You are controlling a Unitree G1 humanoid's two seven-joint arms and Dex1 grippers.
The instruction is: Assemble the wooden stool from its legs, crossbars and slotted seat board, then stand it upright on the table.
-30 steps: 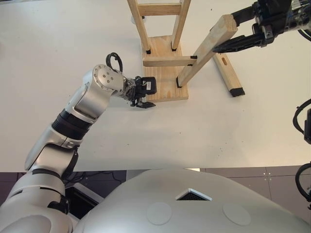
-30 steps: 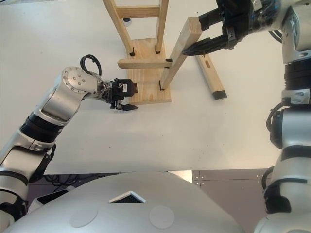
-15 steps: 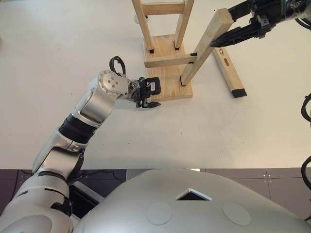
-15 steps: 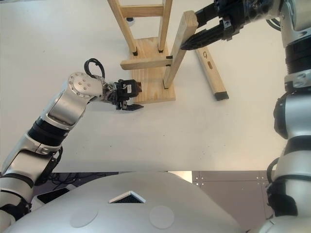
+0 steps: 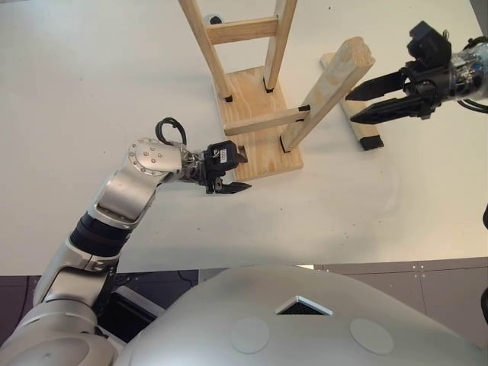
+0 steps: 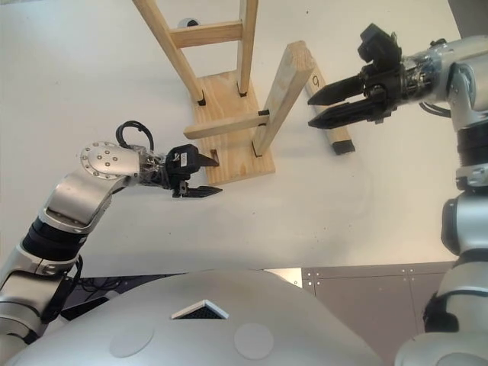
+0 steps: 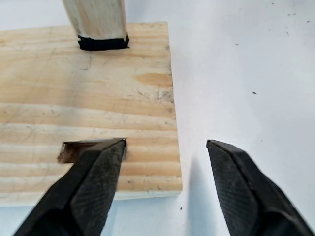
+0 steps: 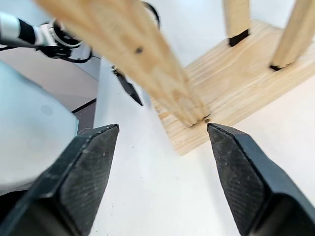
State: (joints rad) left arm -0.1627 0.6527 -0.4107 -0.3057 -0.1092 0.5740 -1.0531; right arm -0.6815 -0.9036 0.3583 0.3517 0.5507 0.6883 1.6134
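White table [image 5: 91,91] bears seat board [image 5: 263,150], edge within left gripper [image 5: 245,171].

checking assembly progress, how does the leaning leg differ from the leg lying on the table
The leaning leg stands tilted, its foot in the seat board and a crossbar joined to it; the loose leg lies flat on the table, joined to nothing. Both are pale wood with a black end.
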